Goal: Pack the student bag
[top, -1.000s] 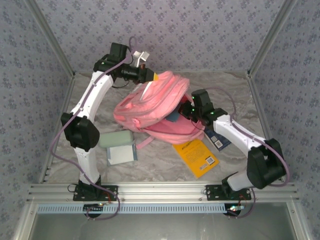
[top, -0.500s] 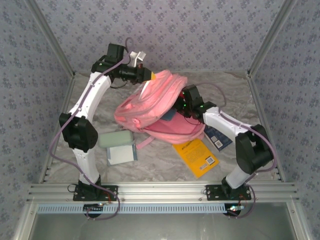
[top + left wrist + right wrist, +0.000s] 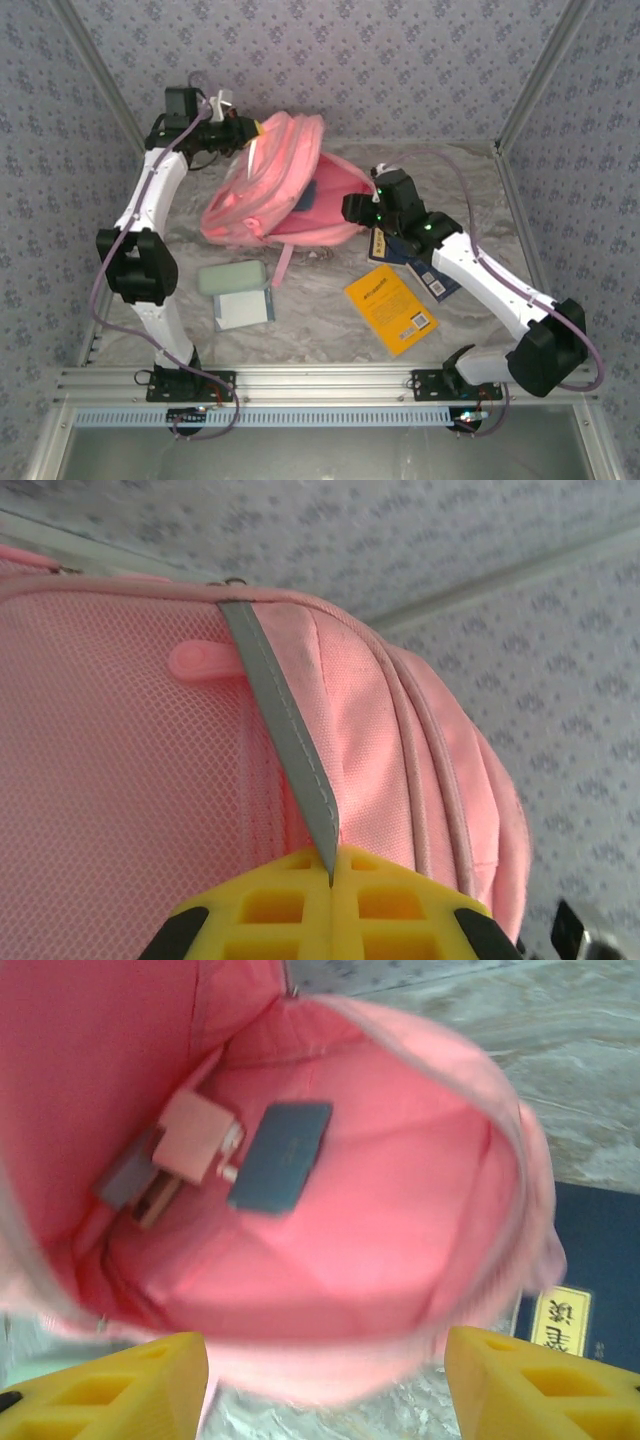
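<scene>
- Two arms are in play, and on the left the left gripper (image 3: 248, 131) is up high at the back of the table (image 3: 330, 335), its jaws pressed together on the top of the student bag (image 3: 262, 190).
- The left wrist camera has it close up: yellow fingers (image 3: 280, 905) pinched on the end of a grey reflective strip (image 3: 283, 735) that runs down the pink fabric, with a mesh panel to the strip's left.
- Now the bag itself: big and pink, at the back of the table, left of centre. Its top is lifted by that grip, its lower part rests on the surface, and its mouth gapes towards the right.
- In front of the bag, beside the left arm, a pale green case (image 3: 232, 277) lies flat, with a light blue booklet (image 3: 243, 308) just in front of it.
- A pink strap (image 3: 281, 262) trails off the bag just beside the case.
- Moving right, the right gripper (image 3: 352, 208) sits at the bag's open mouth with its jaws wide apart and nothing clamped.
- Its wrist camera looks straight into the pink lining, where a flat dark blue item (image 3: 282, 1157) lies inside next to a pink tag (image 3: 195, 1138).
- Nearer us, right of centre, a yellow book (image 3: 392, 310) lies flat, apart from the bag.
- Last on the right, a dark blue book (image 3: 440, 284) lies partly under the right arm, by the yellow book's far corner.
</scene>
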Robot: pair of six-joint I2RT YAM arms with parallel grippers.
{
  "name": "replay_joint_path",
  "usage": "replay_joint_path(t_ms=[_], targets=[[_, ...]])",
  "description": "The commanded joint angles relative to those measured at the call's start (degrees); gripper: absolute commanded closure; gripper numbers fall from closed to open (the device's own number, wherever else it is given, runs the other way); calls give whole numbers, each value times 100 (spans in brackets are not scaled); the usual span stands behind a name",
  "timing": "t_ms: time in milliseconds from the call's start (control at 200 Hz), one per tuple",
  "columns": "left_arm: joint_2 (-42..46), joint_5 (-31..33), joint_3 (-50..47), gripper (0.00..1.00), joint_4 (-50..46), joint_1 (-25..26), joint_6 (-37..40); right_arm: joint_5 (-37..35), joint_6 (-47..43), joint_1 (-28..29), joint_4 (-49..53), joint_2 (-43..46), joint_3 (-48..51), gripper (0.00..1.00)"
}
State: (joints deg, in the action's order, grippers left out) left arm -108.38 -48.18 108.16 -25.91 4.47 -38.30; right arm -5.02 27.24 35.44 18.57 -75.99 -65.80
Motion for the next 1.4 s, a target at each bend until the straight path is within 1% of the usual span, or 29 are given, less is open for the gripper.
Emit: replay_joint_path(t_ms=[0, 60, 125, 265, 280, 305, 435, 530, 560, 685, 884, 964, 1044, 1064, 1109, 1139, 1264, 1379, 1394], targets=[[238, 106, 149, 100, 762, -210, -284, 280, -1212, 317, -416, 118, 290, 33], [284, 182, 30, 100, 711, -268, -244, 677, -1738, 533, -866, 196, 563, 33], [357, 234, -182, 100, 754, -301, -247, 1233, -2056, 644, -1057, 148, 651, 32], [554, 310, -667, 100, 855, -337, -242, 2526, -2424, 694, -1297, -291, 582, 28], [580, 318, -720, 100, 858, -334, -240, 2734, -2580, 694, -1330, -360, 576, 28], [630, 343, -814, 100, 873, -328, -221, 2865, -2755, 730, -1392, -473, 548, 28], [888, 442, -1303, 100, 959, -315, -165, 2699, -3977, 1243, -1379, -1125, 252, 26], [1089, 580, -1684, 100, 974, -275, -90, 2769, -4395, 1368, -1127, -1832, -198, 26], [1149, 630, -1814, 100, 974, -266, -61, 2815, -4501, 1397, -1086, -2030, -492, 26], [1379, 828, -2327, 100, 1104, -249, 49, 2937, -5022, 1567, -984, -2725, -971, 25], [1564, 911, -2743, 100, 1242, -274, 170, 2730, -5427, 1741, -976, -3577, -1588, 21], [1583, 974, -2820, 100, 1296, -326, 83, 2582, -5646, 1838, -808, -3868, -1913, 17], [1569, 1072, -2924, 100, 1389, -388, -102, 2617, -5836, 1897, -537, -4151, -2251, 15], [1566, 1101, -2948, 100, 1406, -410, -138, 2621, -5856, 1912, -501, -4218, -2312, 12], [1557, 1166, -3012, 100, 1435, -450, -255, 2643, -5866, 1936, -424, -4346, -2447, 11], [1543, 1202, -3057, 100, 1469, -470, -334, 2659, -5846, 1936, -378, -4444, -2543, 8], [1504, 1146, -3165, 100, 1619, -569, -505, 2725, -5743, 1932, -164, -4812, -2920, 7], [1492, 1080, -3210, 100, 1730, -585, -550, 2534, -5674, 1941, -166, -5079, -3143, 6], [1495, 1061, -3217, 100, 1744, -587, -560, 2507, -5667, 1948, -191, -5103, -3154, 3]])
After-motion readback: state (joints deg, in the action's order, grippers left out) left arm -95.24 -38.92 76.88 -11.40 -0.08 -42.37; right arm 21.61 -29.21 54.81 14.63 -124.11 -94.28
